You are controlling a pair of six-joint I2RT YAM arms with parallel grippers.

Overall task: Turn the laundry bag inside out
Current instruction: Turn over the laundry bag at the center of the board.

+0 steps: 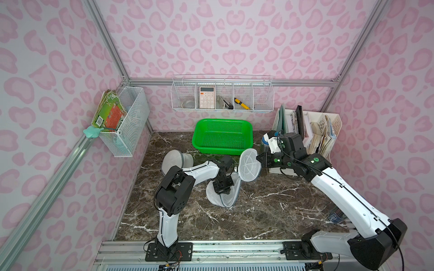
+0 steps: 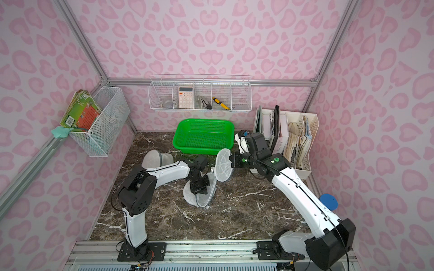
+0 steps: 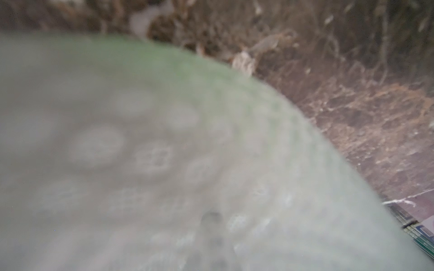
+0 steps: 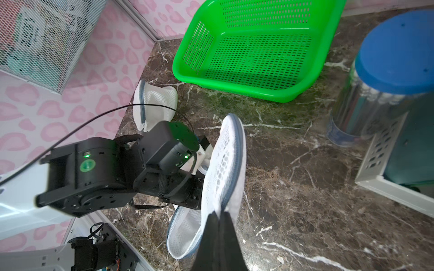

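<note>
light: bright, even, soft shadows | top views: sharp, straight lines bend at edges | left wrist: laundry bag (image 3: 164, 152) fills frame, badly out of focus | right wrist: sharp, mild glare

I see pink walls (image 1: 211, 35) with a darker pink spot print closing three sides of the cell, joined by aluminium frame bars (image 1: 152, 82). The floor is a dark brown marble-look tabletop (image 1: 270, 211) with white veins, evenly lit. At upper centre of the frame, a white wire shelf (image 1: 263, 101) divided into compartments hangs on the back wall. At left, a white mesh bin (image 1: 133, 122) hangs on the side wall. At right, a white file organiser (image 1: 334, 122) stands on the tabletop. An aluminium rail (image 1: 234, 250) runs along the bottom edge.
</note>
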